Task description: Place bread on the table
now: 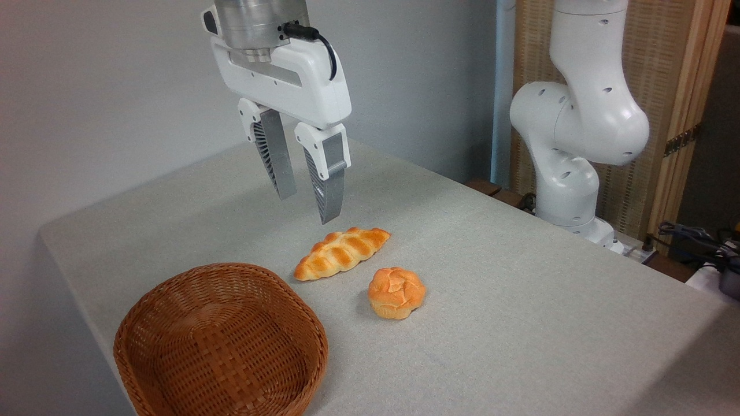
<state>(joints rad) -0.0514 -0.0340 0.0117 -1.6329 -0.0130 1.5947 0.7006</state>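
Already the round bun (396,292) sits on the table (520,300), near the long loaf (341,252) and apart from the empty basket (222,341). Up above, the gripper (307,198) is fully open, holding nothing. Best to lift away without bumping the bread.

no readable text, labels, brands or numbers anywhere in view. nothing legible on the arm or any object on the table.
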